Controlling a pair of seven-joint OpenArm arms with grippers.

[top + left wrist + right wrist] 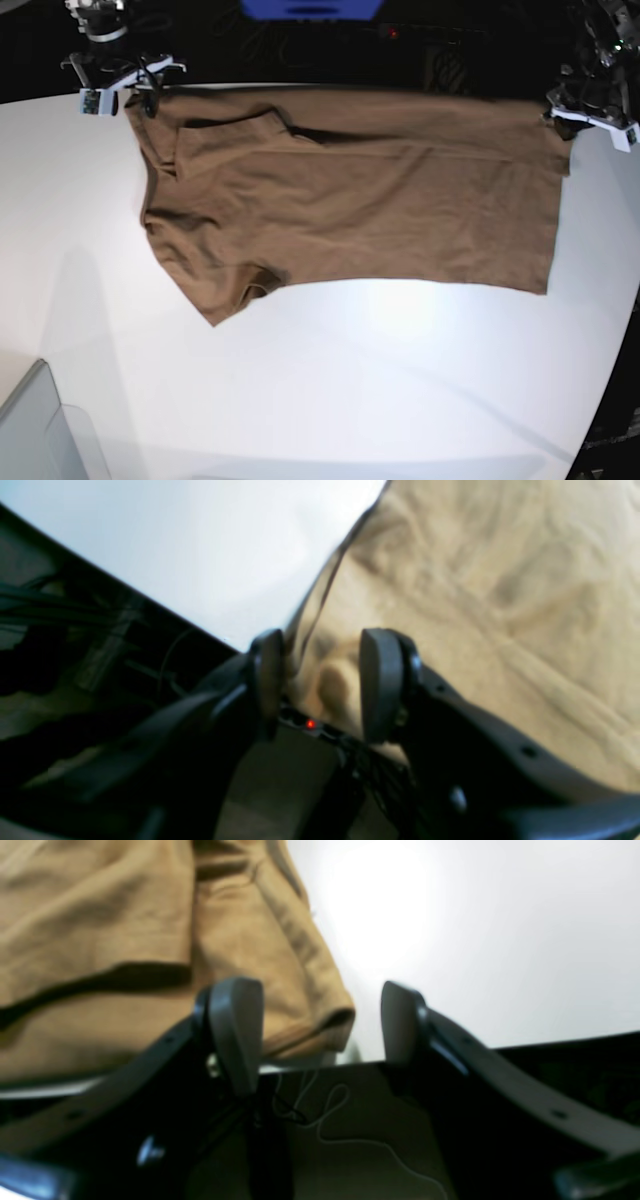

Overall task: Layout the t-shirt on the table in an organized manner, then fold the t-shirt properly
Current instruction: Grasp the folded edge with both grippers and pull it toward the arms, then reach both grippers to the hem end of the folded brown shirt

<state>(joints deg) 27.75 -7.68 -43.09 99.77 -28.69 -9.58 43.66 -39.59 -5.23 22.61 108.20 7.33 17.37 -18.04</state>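
The tan-brown t-shirt (360, 200) lies spread across the far part of the white table (350, 380), one sleeve folded over at the near left and its far edge along the table's back rim. My right gripper (140, 95) stands at the shirt's far left corner. In the right wrist view the right gripper (317, 985) is open, with a hemmed corner of the shirt (280, 965) lying loose between its fingers. My left gripper (580, 118) is at the far right corner. In the left wrist view the left gripper (325, 635) has its jaws apart around a loose bunch of the shirt (475, 605).
A grey translucent bin (30, 430) sits at the near left corner. A blue object (310, 8) stands behind the table's far edge. The table edge curves away at the right (625, 330). Dark cables (320, 1120) hang below the rim.
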